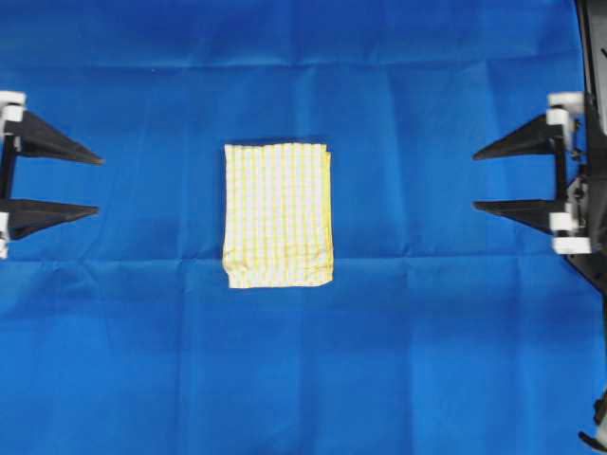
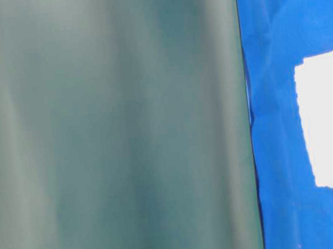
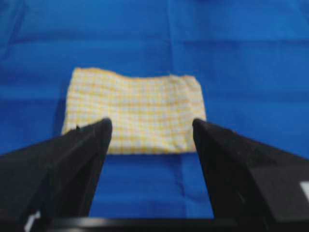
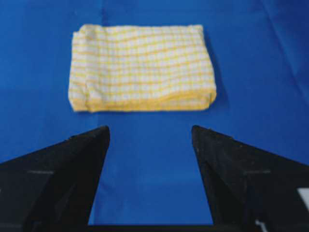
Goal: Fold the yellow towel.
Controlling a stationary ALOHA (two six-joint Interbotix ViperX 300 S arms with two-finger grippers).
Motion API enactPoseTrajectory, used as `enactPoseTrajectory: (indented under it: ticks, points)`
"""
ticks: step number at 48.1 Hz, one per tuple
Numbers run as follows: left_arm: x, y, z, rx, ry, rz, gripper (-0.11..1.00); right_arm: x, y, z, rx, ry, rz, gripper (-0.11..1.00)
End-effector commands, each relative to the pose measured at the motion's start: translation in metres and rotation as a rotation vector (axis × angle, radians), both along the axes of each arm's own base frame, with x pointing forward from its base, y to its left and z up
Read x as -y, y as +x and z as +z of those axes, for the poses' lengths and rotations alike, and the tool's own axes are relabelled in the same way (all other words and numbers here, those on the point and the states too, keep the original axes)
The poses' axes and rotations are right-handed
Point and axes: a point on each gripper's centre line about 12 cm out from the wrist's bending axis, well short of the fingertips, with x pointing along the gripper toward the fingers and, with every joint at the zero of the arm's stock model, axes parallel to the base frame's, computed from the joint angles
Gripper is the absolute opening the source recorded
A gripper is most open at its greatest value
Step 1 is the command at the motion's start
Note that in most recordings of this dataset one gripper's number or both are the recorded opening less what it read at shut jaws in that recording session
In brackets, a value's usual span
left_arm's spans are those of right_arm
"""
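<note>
The yellow towel (image 1: pixel 278 215) lies folded into a compact rectangle in the middle of the blue cloth, with layered edges along its right side. The same yellow towel (image 3: pixel 134 112) appears ahead of the left wrist camera, and the towel (image 4: pixel 141 68) sits well ahead of the right wrist camera. In the table-level view the towel (image 2: pixel 331 121) is a washed-out white patch. My left gripper (image 1: pixel 99 185) hovers at the far left, open and empty, well clear of the towel. My right gripper (image 1: pixel 475 179) stands at the far right, open and empty, also apart from it.
A large plain blue cloth (image 1: pixel 303 370) covers the whole table, with faint creases. A blurred grey-green surface (image 2: pixel 113 130) fills most of the table-level view. The right arm's black body (image 1: pixel 593 190) runs along the right edge.
</note>
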Motion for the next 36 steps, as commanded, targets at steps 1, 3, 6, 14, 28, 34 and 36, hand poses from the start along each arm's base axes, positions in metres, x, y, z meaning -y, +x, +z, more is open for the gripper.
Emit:
enactPoseTrajectory:
  ticks: [1, 3, 6, 14, 28, 34, 36]
  points:
    - [-0.001, -0.009, -0.001, 0.043, 0.004, 0.003, 0.62, 0.000, -0.006, -0.002, 0.036, 0.008, -0.001, 0.70]
    - [-0.001, -0.013, -0.004, 0.049, 0.003, 0.003, 0.62, 0.000, -0.008, -0.005, 0.044, 0.011, 0.001, 0.70]
    - [-0.001, -0.019, -0.010, 0.052, 0.003, 0.003, 0.62, -0.001, -0.010, -0.010, 0.041, 0.013, 0.002, 0.70]
    - [-0.001, -0.026, -0.023, 0.043, 0.003, 0.003, 0.62, 0.000, -0.010, -0.015, 0.022, 0.015, -0.003, 0.69]
    - [-0.001, -0.026, -0.027, 0.028, 0.001, 0.003, 0.62, 0.000, -0.009, -0.018, 0.013, 0.023, -0.006, 0.69]
    - [-0.001, -0.027, -0.026, 0.031, 0.003, 0.003, 0.62, 0.000, -0.009, -0.018, 0.010, 0.023, -0.006, 0.69]
    - [-0.001, -0.026, -0.026, 0.029, 0.003, 0.003, 0.62, 0.000, -0.009, -0.018, 0.010, 0.022, -0.007, 0.69]
